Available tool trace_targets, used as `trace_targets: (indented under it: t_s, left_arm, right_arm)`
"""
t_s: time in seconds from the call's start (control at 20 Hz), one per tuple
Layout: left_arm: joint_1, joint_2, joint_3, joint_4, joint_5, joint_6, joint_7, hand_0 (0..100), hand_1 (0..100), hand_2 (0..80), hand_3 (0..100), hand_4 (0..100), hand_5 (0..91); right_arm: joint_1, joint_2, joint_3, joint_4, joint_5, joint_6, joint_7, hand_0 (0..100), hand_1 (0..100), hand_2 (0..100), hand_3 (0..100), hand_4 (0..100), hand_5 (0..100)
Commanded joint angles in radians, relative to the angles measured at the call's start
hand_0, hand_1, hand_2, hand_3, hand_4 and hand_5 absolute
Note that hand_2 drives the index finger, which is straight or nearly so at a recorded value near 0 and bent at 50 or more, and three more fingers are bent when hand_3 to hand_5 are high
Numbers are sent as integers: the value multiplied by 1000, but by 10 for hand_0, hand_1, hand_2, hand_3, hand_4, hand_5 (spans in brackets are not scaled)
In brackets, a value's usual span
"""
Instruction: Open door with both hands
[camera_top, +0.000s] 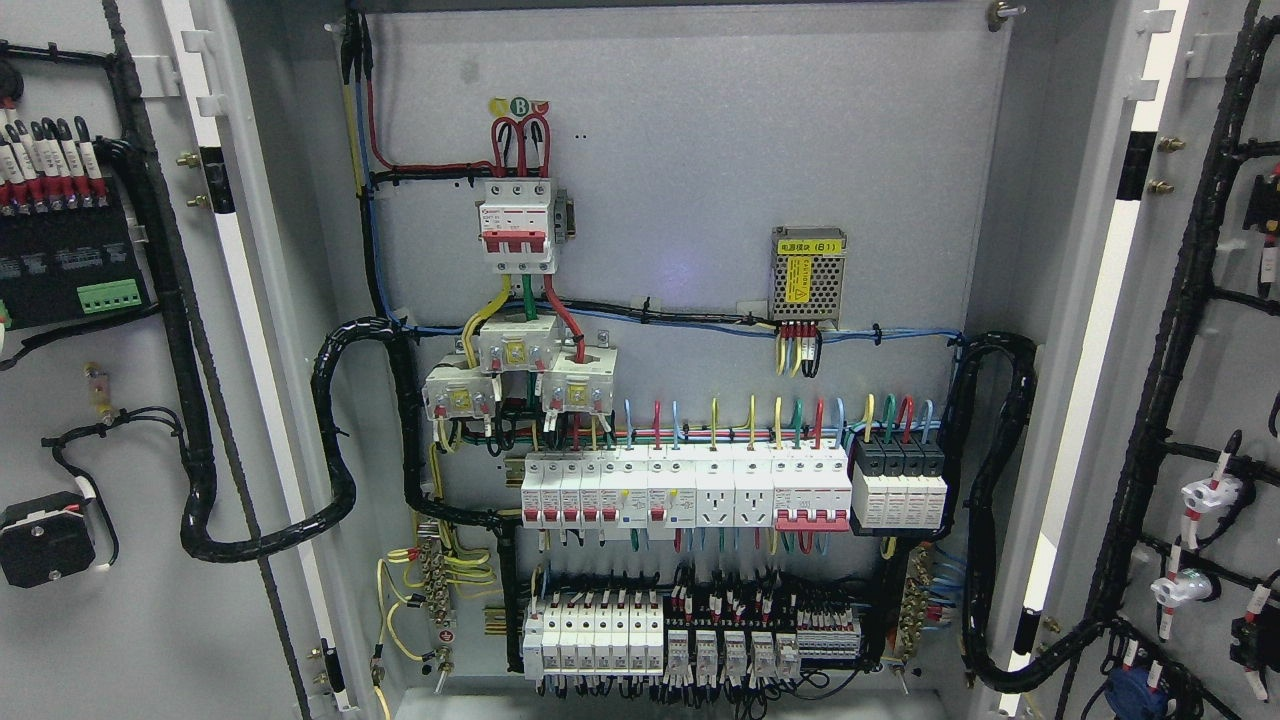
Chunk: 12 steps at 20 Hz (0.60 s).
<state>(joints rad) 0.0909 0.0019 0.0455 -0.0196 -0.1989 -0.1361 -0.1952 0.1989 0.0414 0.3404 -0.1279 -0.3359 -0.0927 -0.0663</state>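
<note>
At nine and three o'clock the left door (120, 400) and right door (1200, 400) stand wide, so I'd simply hold off; neither hand is in view, so I cannot tell their state.

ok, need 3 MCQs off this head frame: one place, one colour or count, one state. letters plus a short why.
1. Where is the small meshed power supply with the yellow label?
A. Back panel, right of the top breaker
B. On the left door
C. On the cabinet floor

2. What colour are the top breaker's toggles?
A. Blue
B. Red
C. Green

3. What state are the cabinet doors in?
A. Both shut
B. Only the left open
C. Both swung open

Answers:
1 A: the power supply sits on the back panel, right of the top breaker.
2 B: its toggles are red.
3 C: the left door and right door both show their inner wiring. No hand is in view.
</note>
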Motion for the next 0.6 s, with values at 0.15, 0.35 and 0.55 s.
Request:
trace_targets:
  t_s: [0.15,0.35,0.55]
  left_arm:
    - [-3,-37,-95,-14,122,67,22,0,0,0,0,42,0]
    - [-3,-37,-93,-14,159,72,59,0,0,0,0,42,0]
    - [-3,-37,-93,-17,161,60,57,0,0,0,0,42,0]
  right_arm:
    - [-6,35,-1,57,26,28,-3,0,0,0,0,0,0]
    - [-4,35,5,60,26,30,-3,0,0,0,0,0,0]
    - [-4,35,6,62,28,30,-3,0,0,0,0,0,0]
